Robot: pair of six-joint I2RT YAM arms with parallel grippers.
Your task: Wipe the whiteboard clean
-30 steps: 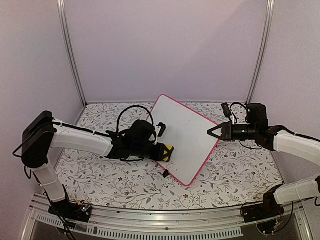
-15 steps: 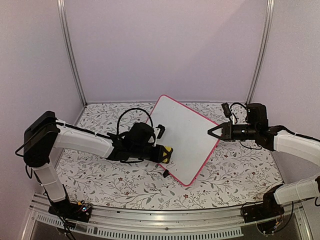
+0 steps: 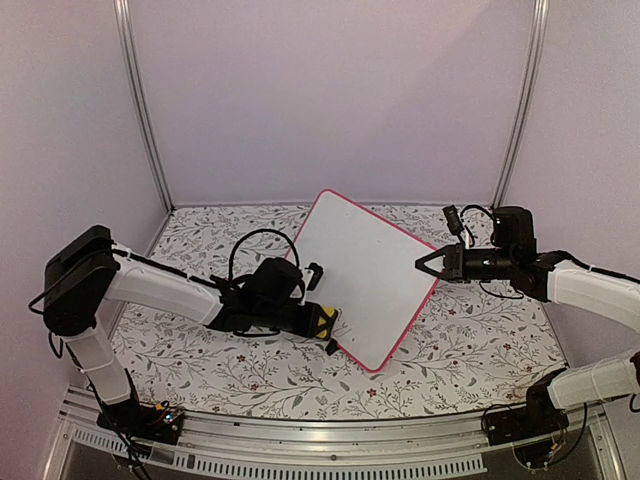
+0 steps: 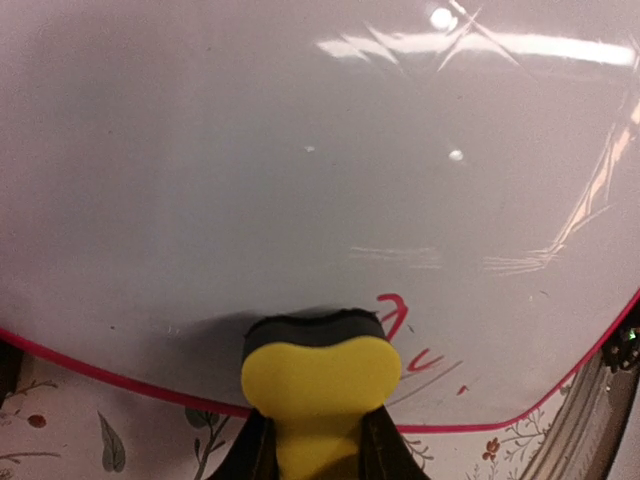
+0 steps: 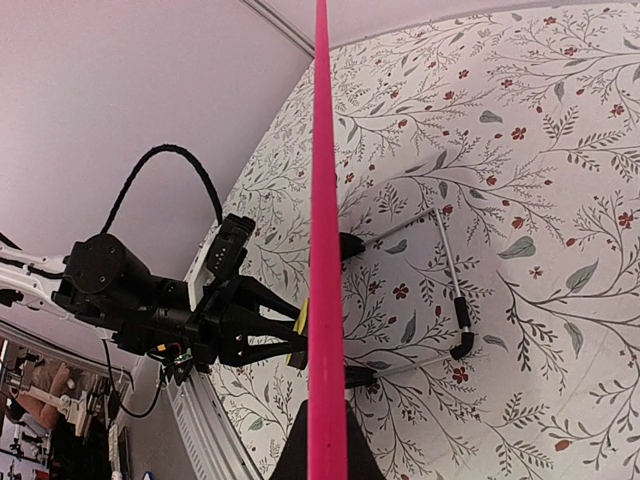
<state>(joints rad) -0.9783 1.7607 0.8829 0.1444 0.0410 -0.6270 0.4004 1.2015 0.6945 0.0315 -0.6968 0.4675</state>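
- Left gripper: closed on a yellow eraser, whose black pad lies against the whiteboard near its lower edge.
- Red marks: a few strokes on the board surface, just beside the eraser. The rest of the visible surface is white.
- Whiteboard: stands tilted on the flowered table, at centre between the two arms, pink frame all round.
- Right gripper: clamped shut on the board's right-hand edge.

Pink-framed whiteboard, left pincer holding yellow eraser against its lower corner; right pincer clamping its right edge
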